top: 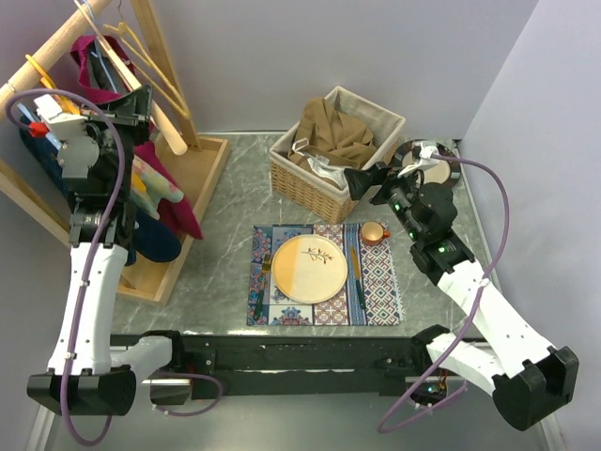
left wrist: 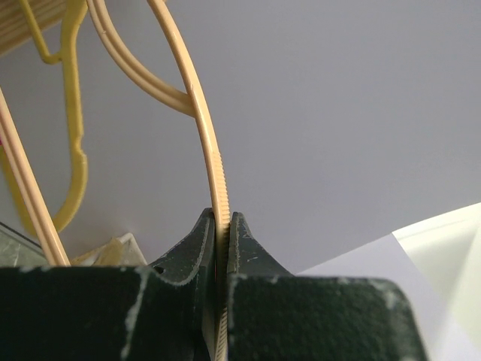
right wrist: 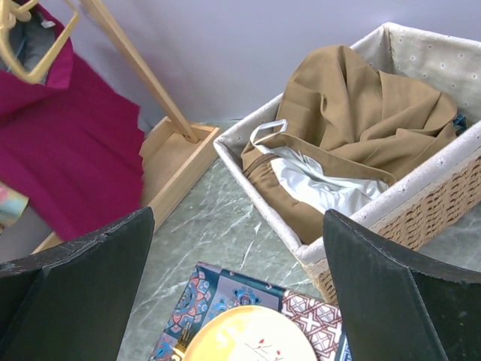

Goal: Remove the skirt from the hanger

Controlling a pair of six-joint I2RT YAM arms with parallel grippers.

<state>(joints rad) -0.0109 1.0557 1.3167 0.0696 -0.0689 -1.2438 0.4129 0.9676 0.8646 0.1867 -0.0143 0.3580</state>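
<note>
My left gripper (top: pixel 134 100) is raised at the clothes rack and is shut on the lower bar of a bare beige hanger (top: pixel 141 52). In the left wrist view the fingertips (left wrist: pixel 203 229) pinch that hanger's ribbed bar (left wrist: pixel 214 150), and no cloth hangs from it. A magenta garment (top: pixel 174 211) hangs on the rack and also shows in the right wrist view (right wrist: pixel 75 150). A tan skirt-like garment with white lining (top: pixel 329 136) lies in the wicker basket (right wrist: pixel 353 120). My right gripper (top: pixel 360 181) is open and empty above the table, near the basket's front (right wrist: pixel 239 218).
The wooden rack's base tray (top: pixel 202 160) stands at the left, with further clothes on it. The basket's rim (top: pixel 282 174) is at the back centre. A patterned placemat (top: pixel 385 291) holds a yellow plate (top: pixel 308 268) and a small cup (top: pixel 374 232). A dark-rimmed plate (top: pixel 441 169) sits at the back right.
</note>
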